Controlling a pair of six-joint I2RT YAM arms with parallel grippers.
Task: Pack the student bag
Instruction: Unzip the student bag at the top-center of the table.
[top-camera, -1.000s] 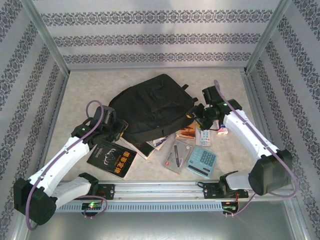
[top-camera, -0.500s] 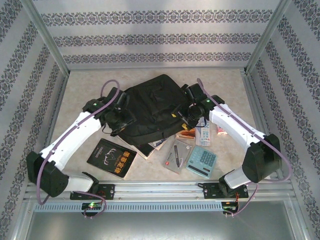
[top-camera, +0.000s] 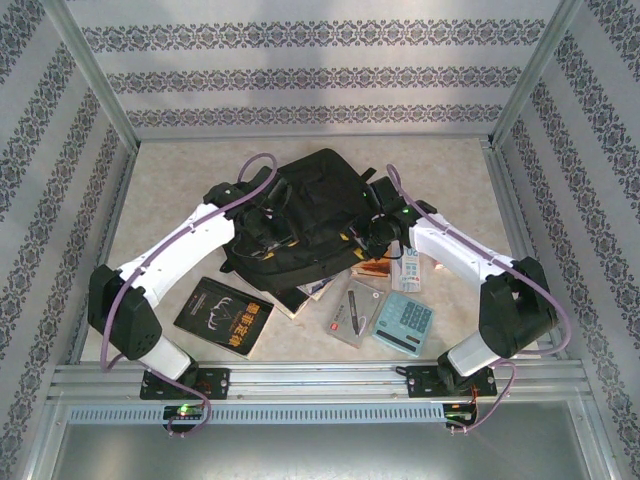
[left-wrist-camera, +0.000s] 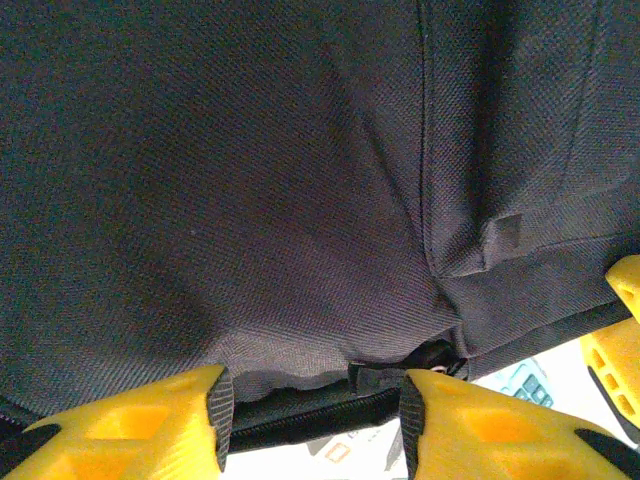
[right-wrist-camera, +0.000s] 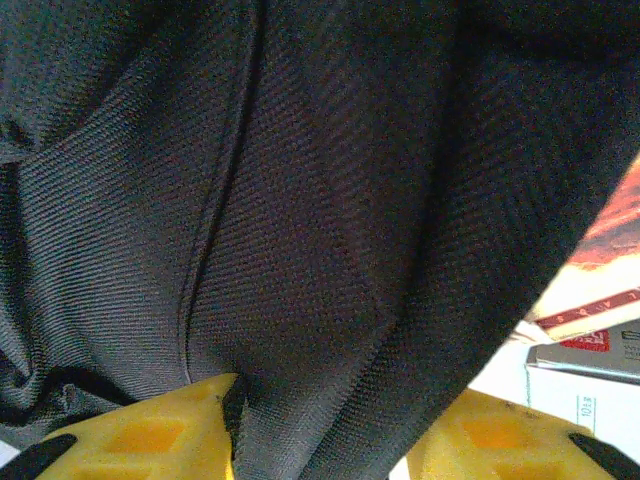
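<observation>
The student bag (top-camera: 315, 205), a big black fabric backpack, lies bunched in the middle of the table. My left gripper (top-camera: 268, 236) is held above its left front part. In the left wrist view this gripper (left-wrist-camera: 310, 400) is open, its yellow fingers (left-wrist-camera: 150, 420) wide apart with the bag's zipper edge (left-wrist-camera: 300, 405) between them. My right gripper (top-camera: 372, 232) is at the bag's right lower edge. In the right wrist view it (right-wrist-camera: 325, 410) is open too, and a fold of bag fabric (right-wrist-camera: 330, 300) runs down between its fingers (right-wrist-camera: 150, 435).
In front of the bag lie a black-covered book (top-camera: 224, 317), a teal calculator (top-camera: 403, 323), a clear packet with a pen (top-camera: 352, 308), a white box (top-camera: 408, 270), an orange-red book (top-camera: 375, 268) and books (top-camera: 305, 290) partly under the bag. Metal frame posts and patterned walls bound the table (top-camera: 180, 180).
Both arms have swung inward and away from me, from the bag's two sides over its front part. The bag lies much as before.
</observation>
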